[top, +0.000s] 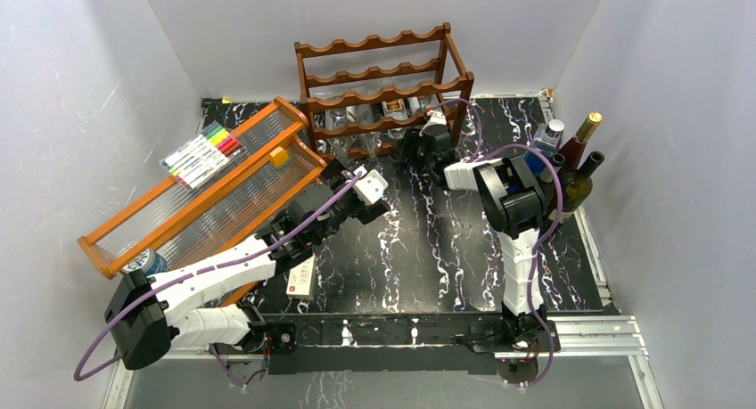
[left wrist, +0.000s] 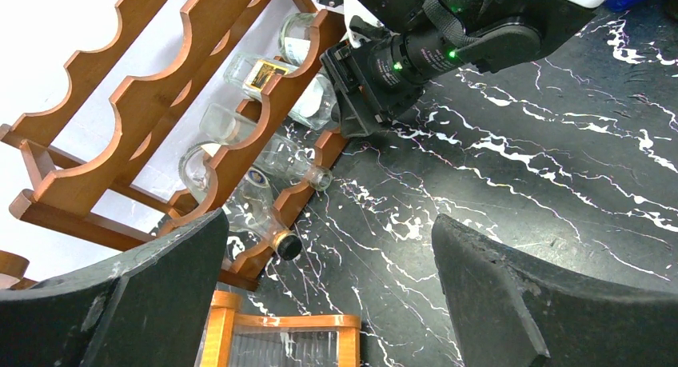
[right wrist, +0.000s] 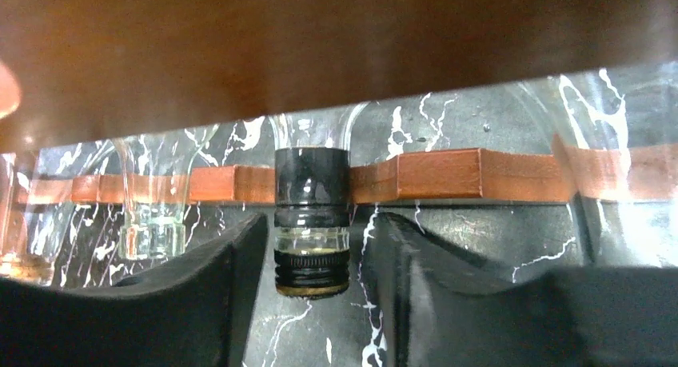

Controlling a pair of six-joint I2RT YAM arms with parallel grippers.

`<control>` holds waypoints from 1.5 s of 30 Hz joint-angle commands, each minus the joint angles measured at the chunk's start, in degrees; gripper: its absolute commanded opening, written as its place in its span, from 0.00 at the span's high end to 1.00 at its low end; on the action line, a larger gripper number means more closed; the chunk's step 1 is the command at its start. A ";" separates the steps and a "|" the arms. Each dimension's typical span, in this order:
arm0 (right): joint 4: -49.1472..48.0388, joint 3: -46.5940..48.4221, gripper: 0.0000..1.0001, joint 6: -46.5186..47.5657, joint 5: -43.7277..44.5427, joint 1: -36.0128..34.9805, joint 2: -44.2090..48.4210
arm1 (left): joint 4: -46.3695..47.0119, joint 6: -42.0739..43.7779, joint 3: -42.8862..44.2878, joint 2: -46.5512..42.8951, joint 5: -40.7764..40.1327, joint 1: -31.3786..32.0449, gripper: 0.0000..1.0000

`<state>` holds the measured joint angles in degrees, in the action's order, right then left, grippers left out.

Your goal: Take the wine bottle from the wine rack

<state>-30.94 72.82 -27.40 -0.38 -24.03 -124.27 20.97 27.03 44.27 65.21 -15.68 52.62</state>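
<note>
In the right wrist view the upper rail of the wine rack (right wrist: 320, 55) is only a blurred brown band. It hides the whole body of the wine bottle (right wrist: 312, 223), so only the neck and cap show. The lower edge cuts off the fingers (right wrist: 200, 303) of the right end effector (right wrist: 318, 231). From above, its fingertips are hidden under its own wrist, the rails cover most of the bottles in the rack, and their labels are too small to read. In the left wrist view the lower edge cuts the fingers (left wrist: 144, 303) of the left end effector (left wrist: 328, 231) and the orange tray (left wrist: 280, 339). A white box (top: 301, 280) lies partly under the left arm.
</note>
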 commanded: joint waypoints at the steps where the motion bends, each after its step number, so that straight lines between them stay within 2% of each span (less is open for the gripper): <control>1: -4.63 2.86 0.45 -1.24 1.56 -0.15 -1.28 | 1.35 0.13 0.03 -0.91 -0.31 0.06 0.02; 7: -4.32 1.13 0.63 -0.86 0.49 -0.15 2.93 | 1.28 -0.03 0.19 -0.81 -0.13 0.06 0.02; 11: -4.10 -1.43 0.80 -0.77 -0.04 -0.14 6.62 | 1.22 -0.22 0.24 -0.87 0.23 0.05 0.02; 20: 0.08 -6.86 0.92 -0.08 -2.14 -0.13 14.78 | 1.01 -0.63 0.44 -0.82 0.54 0.03 0.02; 25: 6.35 -6.75 1.00 0.56 -3.64 -0.13 17.83 | 0.92 -1.16 0.62 -0.66 1.01 0.03 0.02; 36: 11.36 -14.17 1.00 -3.52 -4.46 -0.13 27.41 | 0.19 -1.89 1.13 -1.24 1.80 0.07 0.02; 45: 20.49 -18.40 1.00 -4.76 -3.90 -0.12 37.64 | -0.20 -1.71 1.42 -1.19 1.63 0.07 0.02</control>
<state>-11.51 55.00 -31.29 -2.79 -23.75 -93.32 20.14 25.69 44.27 65.21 -14.33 52.62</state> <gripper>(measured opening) 0.435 0.981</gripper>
